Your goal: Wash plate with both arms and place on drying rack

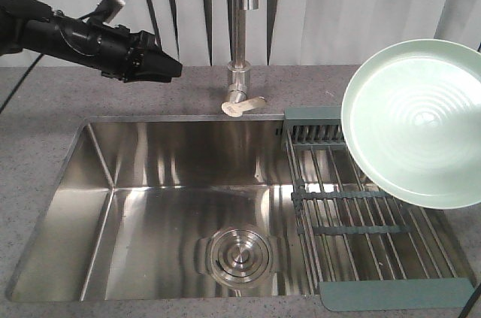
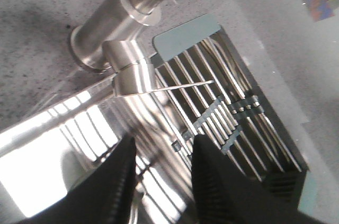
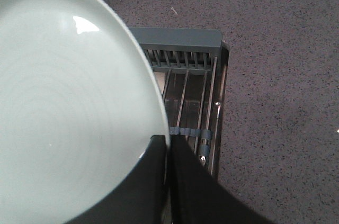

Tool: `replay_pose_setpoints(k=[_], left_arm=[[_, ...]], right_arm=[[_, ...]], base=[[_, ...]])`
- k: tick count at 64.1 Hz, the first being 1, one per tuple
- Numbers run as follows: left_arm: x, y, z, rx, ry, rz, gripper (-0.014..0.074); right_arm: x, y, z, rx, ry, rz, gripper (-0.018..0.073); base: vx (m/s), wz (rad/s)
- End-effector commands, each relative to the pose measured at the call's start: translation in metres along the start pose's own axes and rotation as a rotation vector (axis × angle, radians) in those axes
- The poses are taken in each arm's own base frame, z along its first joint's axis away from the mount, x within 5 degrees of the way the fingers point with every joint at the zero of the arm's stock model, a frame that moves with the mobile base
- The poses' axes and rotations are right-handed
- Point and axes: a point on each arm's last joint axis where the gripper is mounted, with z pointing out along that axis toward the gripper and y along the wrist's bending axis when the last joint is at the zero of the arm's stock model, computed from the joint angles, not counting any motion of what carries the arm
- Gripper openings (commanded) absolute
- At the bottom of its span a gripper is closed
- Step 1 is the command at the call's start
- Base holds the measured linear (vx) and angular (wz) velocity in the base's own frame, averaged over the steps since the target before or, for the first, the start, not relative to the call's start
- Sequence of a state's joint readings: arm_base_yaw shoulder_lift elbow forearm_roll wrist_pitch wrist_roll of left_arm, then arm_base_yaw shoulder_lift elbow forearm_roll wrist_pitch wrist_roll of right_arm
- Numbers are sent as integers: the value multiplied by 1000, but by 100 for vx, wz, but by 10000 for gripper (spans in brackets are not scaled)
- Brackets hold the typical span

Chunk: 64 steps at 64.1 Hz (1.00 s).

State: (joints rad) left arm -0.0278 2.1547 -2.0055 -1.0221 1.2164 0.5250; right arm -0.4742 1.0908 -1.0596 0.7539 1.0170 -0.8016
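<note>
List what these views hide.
- Front view: the plate runs past the right edge; the right gripper clamping it shows only in the wrist view.
- Front view: the plate covers the far right of the drying rack.
- Left wrist view: glare washes out the sink basin.

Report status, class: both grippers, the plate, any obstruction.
Left gripper open, empty. Right gripper shut on rim of round pale mint-green plate. Plate tilted over steel-rod drying rack. Visible rods bare.
</note>
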Motion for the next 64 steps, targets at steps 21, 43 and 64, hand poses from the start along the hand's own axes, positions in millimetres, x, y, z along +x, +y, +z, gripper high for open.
replay_pose_setpoints(k=[21,43,64], left_arm=[[-3,-99,-100,-279,-89,195,125],[54,-157,-161,-477,-104,286,125],[146,-185,-182,-499,-141,315,125]], right_arm=[[-11,4,-10,9,-86,-2,-6],[-11,4,-10,9,-86,-2,-6],[-12,3,-10,16,-94,-1,-6]], base=[[0,0],[0,0],[0,0]])
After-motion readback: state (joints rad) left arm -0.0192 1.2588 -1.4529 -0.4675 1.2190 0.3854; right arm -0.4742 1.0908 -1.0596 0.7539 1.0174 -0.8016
